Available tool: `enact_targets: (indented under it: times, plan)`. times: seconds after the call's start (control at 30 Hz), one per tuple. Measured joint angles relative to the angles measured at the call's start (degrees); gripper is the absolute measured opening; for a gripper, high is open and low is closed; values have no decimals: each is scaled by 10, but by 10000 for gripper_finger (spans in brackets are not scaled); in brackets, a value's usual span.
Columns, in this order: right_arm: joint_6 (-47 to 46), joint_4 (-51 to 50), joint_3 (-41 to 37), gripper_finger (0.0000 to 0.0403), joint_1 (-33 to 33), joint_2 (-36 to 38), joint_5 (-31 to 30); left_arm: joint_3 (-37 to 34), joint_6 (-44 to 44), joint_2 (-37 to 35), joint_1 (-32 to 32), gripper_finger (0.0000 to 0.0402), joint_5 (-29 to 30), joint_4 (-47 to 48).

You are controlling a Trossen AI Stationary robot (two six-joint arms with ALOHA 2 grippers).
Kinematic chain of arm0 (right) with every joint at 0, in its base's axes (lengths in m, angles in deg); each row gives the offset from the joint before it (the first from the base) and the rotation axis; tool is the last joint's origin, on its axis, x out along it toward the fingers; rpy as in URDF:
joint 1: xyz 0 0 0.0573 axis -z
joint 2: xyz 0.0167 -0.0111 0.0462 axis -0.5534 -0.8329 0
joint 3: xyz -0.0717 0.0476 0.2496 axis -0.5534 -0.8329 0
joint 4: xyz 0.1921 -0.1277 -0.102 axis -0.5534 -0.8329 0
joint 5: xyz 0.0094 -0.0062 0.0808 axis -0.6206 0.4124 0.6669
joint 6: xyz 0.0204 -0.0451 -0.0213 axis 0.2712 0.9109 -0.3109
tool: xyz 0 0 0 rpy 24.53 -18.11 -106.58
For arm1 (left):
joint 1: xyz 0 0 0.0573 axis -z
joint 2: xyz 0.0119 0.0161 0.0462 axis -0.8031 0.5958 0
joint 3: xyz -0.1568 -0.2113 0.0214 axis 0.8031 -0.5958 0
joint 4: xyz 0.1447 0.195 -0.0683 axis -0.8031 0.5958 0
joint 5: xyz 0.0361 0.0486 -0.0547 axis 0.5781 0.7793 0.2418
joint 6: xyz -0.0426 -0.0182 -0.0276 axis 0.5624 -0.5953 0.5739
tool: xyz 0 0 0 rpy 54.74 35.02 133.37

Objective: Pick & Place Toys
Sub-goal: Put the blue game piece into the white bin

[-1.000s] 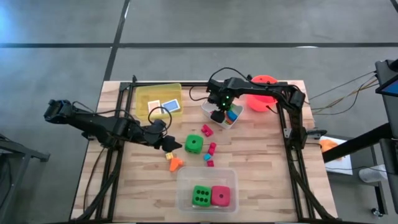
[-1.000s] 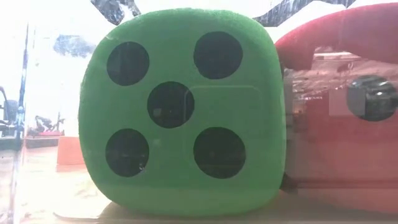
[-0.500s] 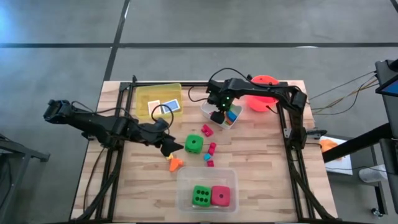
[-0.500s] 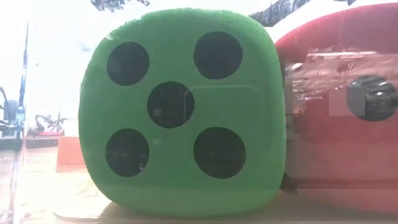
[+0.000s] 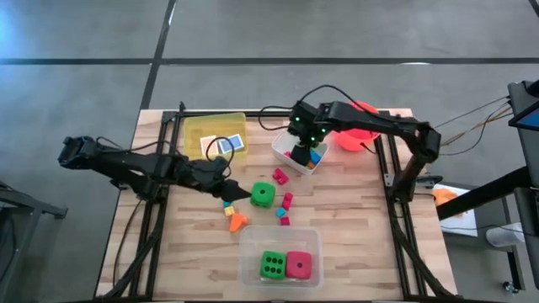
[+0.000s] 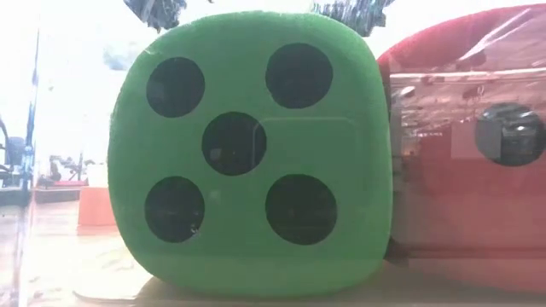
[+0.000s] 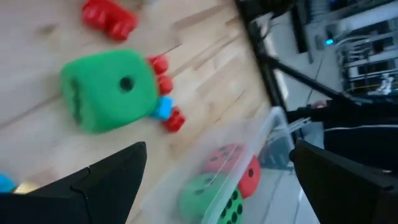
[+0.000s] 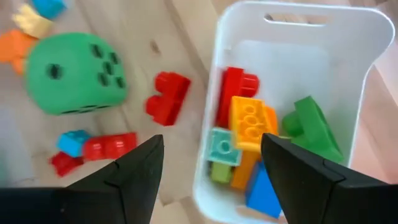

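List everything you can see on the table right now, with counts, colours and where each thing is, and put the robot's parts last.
Loose die: 1, green, table middle.
Clear tub: 1, front edge, holding one green die and one pink die.
White tub: 1, rear middle, holding red, orange, green and blue blocks.
Yellow tub: 1, rear left, with flat tiles inside.
Loose blocks: several, red, blue, orange, yellow, around the loose die.
Orange bucket: 1, rear right.
Left gripper: open, beside the loose die.
Right gripper: open, empty, over the white tub.
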Motion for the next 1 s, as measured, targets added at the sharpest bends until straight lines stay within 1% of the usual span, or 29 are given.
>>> enact_targets:
  times: [0.07,0.13,0.2,0.33,0.47,0.6,0.7,0.9,1.0]
  plan:
    - [-14,0,-4,264,-15,21,-6,0,14,1,-20,393,-34,33]
    - [-26,1,-12,264,-33,41,-19,0,34,3,-35,393,-56,92]
    - [-35,4,-20,264,-52,62,-33,-1,54,5,-45,393,-68,152]
    - [-68,2,-41,264,-86,99,-56,-1,99,7,-46,393,-74,219]
    - [-112,2,-57,264,-117,127,-77,-1,157,20,-46,393,-75,253]
    - [-152,5,-71,264,-146,148,-92,-1,212,55,-46,393,-80,295]
    - [-170,6,-80,264,-168,157,-103,-1,211,92,-51,393,-94,305]
    - [-172,7,-83,264,-201,159,-115,-1,183,168,-72,393,-157,296]
    - [-170,7,-83,264,-209,159,-124,-1,162,195,-78,393,-162,285]
